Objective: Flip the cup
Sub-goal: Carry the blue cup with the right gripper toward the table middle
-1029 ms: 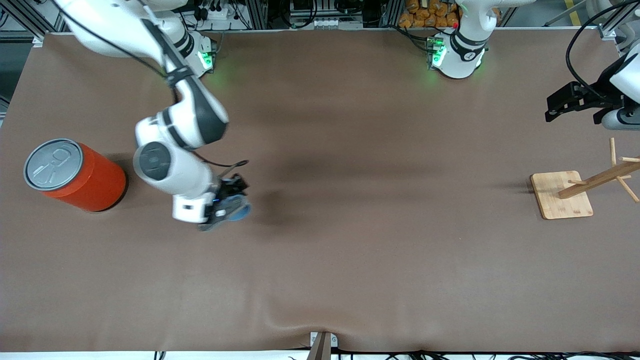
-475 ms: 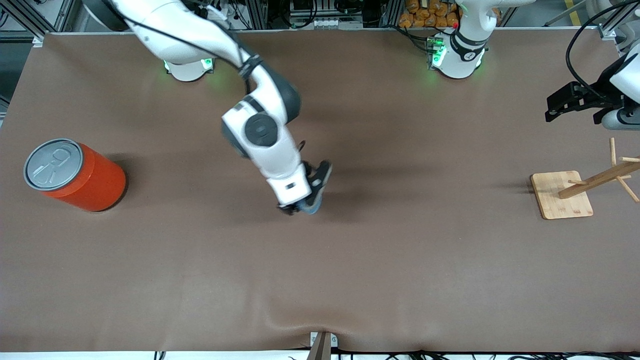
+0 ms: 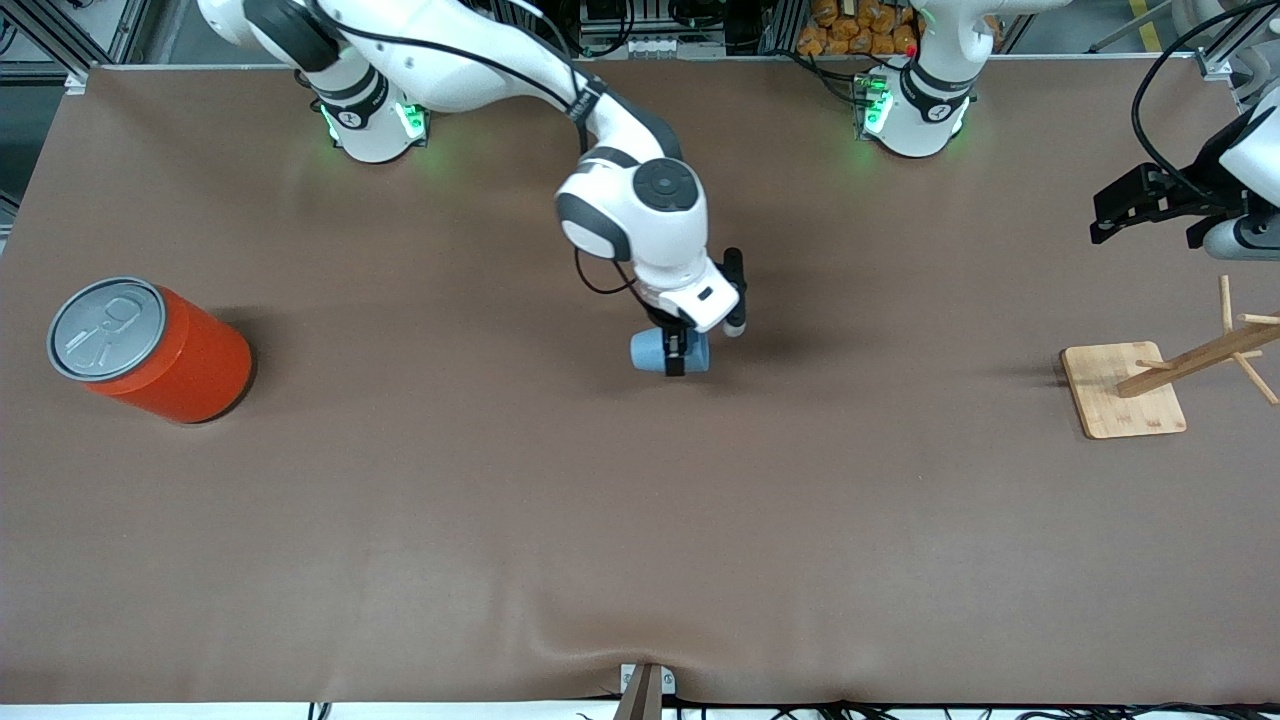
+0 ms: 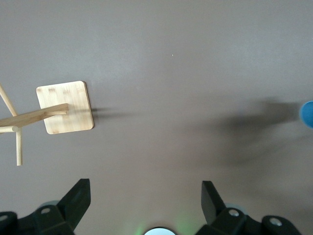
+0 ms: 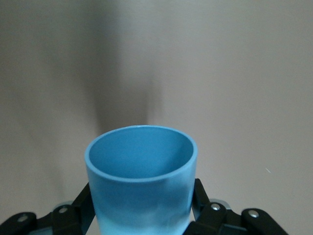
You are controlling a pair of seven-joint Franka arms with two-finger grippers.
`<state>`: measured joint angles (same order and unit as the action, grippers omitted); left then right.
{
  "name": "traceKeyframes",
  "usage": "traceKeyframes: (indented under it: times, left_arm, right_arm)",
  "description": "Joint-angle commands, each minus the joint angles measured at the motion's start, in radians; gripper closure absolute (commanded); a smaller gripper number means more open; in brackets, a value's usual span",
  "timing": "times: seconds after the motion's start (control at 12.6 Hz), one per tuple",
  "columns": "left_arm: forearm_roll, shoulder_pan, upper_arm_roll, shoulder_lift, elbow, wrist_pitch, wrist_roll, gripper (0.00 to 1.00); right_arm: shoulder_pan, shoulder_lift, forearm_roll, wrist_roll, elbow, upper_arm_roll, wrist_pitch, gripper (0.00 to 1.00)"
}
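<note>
Wooden rack (image 3: 1165, 375) stands on the brown counter (image 3: 640, 520) at the left arm's end; orange can (image 3: 150, 350) at the right arm's end, about level with it. Right end effector (image 3: 676, 352) up over mid-counter, fingers clamped on the light-blue cup (image 3: 655, 351) from both sides; cup held sideways in the air, its mouth (image 5: 142, 154) open to the wrist camera. Left end effector (image 4: 145, 196) waits above the rack end, fingers spread apart, holding nothing
</note>
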<state>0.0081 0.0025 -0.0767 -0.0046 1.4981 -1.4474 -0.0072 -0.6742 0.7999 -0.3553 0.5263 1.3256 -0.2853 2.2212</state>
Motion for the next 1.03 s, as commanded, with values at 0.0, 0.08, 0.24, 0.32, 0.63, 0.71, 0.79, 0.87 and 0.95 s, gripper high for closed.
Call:
traceKeyframes:
  times: [0.0,0.08,0.24,0.32,0.63,0.71,0.79,0.87,0.95]
  left_arm:
    - [-0.011,0.005,-0.003,-0.003,-0.007,0.005,-0.013,0.00]
    - [-0.011,0.005,-0.003,-0.002,-0.007,0.005,-0.013,0.00]
    - [-0.008,0.005,-0.003,-0.002,-0.006,0.005,-0.013,0.00]
    - [-0.007,0.005,-0.003,0.000,-0.006,0.005,-0.013,0.00]
    - [-0.008,0.005,-0.003,0.000,-0.007,0.005,-0.013,0.00]
    - [-0.008,0.005,-0.003,0.000,-0.007,0.005,-0.013,0.00]
    - [-0.008,0.005,-0.003,0.000,-0.006,0.005,-0.013,0.00]
    - [-0.008,0.005,-0.003,0.000,-0.007,0.005,-0.013,0.00]
    - [-0.008,0.005,-0.003,0.000,-0.007,0.005,-0.013,0.00]
  right_arm:
    - [-0.054,0.076,-0.025,0.012,-0.059,0.055,0.063,1.00]
    - [-0.054,0.079,-0.025,0.012,-0.059,0.060,0.072,1.00]
    - [-0.083,0.099,-0.027,0.008,-0.060,0.063,0.086,1.00]
    - [-0.088,0.107,-0.028,-0.009,-0.060,0.063,0.094,1.00]
    - [-0.097,0.124,-0.048,-0.081,-0.059,0.063,0.094,1.00]
    - [-0.094,0.124,-0.065,-0.084,-0.059,0.063,0.094,1.00]
    - [-0.096,0.130,-0.065,-0.088,-0.059,0.063,0.095,1.00]
    - [-0.099,0.140,-0.067,-0.095,-0.059,0.063,0.095,1.00]
    - [-0.099,0.143,-0.068,-0.098,-0.057,0.063,0.094,1.00]
